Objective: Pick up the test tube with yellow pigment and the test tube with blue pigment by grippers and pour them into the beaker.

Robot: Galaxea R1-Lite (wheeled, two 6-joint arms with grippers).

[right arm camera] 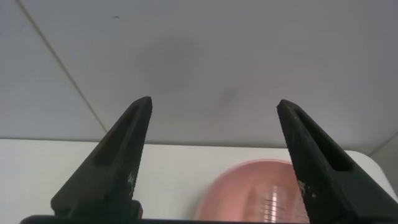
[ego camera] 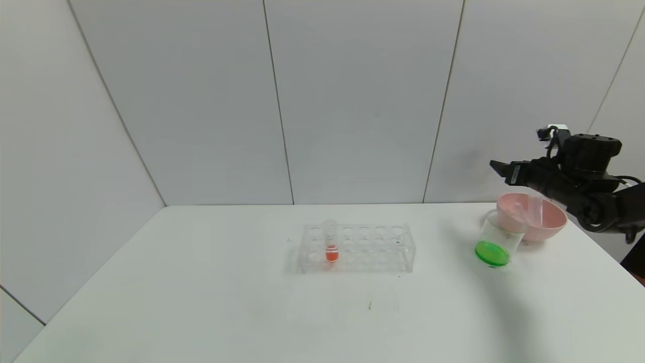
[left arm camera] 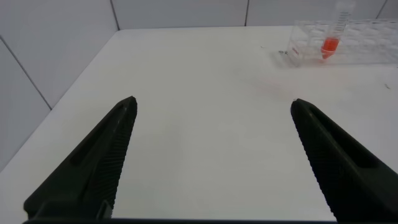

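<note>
A: Where is the beaker?

B: It stands on the white surface, below my right hand and a little nearer to me than the hand's tips. It is clear, and green liquid lies pooled at its bottom.

A: And the tubes with yellow and blue pigment?

B: I can pick out no yellow or blue liquid. A clear tube leans inside the pink bowl, which sits under my right wrist, touching or just behind the beaker. I cannot tell which tube that is.

A: What is your right hand doing?

B: It hangs in the air above the bowl and beaker, fingers spread wide with nothing between them. From its own camera I see the wall and a strip of the white surface past the fingers, and the pink bowl beneath them with a clear tube inside.

A: And the left hand?

B: My left hand hovers low over the bare near part of the surface, fingers also wide apart, gripping nothing.

A: Anything farther out?

B: Well off to the left of my right hand, ahead of my left one, a clear many-holed rack stands on the surface. One tube with orange-red liquid sits upright in a hole near its left end.
</note>
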